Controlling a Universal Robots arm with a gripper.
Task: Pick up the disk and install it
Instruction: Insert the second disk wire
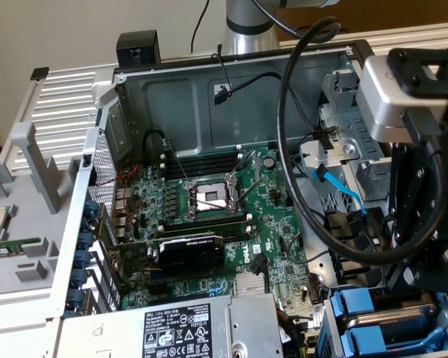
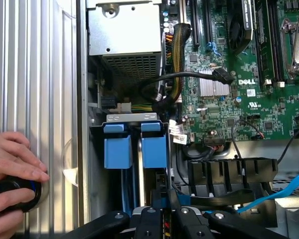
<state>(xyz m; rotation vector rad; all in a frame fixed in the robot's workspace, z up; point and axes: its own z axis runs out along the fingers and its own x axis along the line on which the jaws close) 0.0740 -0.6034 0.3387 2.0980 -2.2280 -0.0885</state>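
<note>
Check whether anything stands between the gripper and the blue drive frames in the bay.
Nothing visible does. The gripper hangs to one side of the two blue frames, side by side in the bay. The light blue cable runs off to one side, clear of them. Which frame carries the disk cannot be told.
</note>
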